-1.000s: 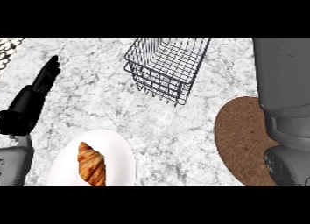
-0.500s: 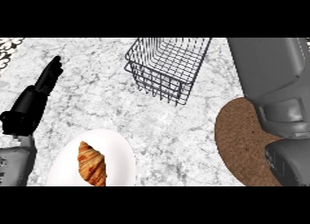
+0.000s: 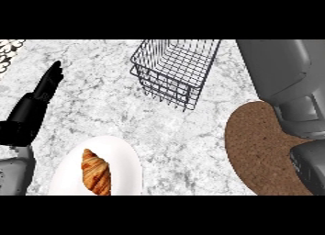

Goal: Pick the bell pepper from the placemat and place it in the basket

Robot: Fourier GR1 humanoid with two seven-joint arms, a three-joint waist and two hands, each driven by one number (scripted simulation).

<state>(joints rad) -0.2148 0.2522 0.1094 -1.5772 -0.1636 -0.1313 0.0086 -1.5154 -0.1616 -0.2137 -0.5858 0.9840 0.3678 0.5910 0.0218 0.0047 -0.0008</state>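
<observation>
A black wire basket [image 3: 170, 69] stands on the marble counter at the top centre, and nothing shows inside it. The round brown placemat [image 3: 255, 148] lies at the right, partly covered by my right forearm [image 3: 282, 69]. That forearm runs up past the basket's right side and out of the top edge, so the right hand is hidden. No bell pepper shows anywhere. My left hand [image 3: 31, 112] rests open at the left, fingers straight and pointing up, holding nothing.
A white plate [image 3: 122, 156] with a croissant [image 3: 96, 172] sits at the lower left, just right of my left forearm. A patterned black-and-white strip [image 3: 2, 48] marks the counter's top left corner.
My right arm has risen and stretched toward the top of the view, now reaching alongside the basket. The left hand, basket and plate have not moved.
</observation>
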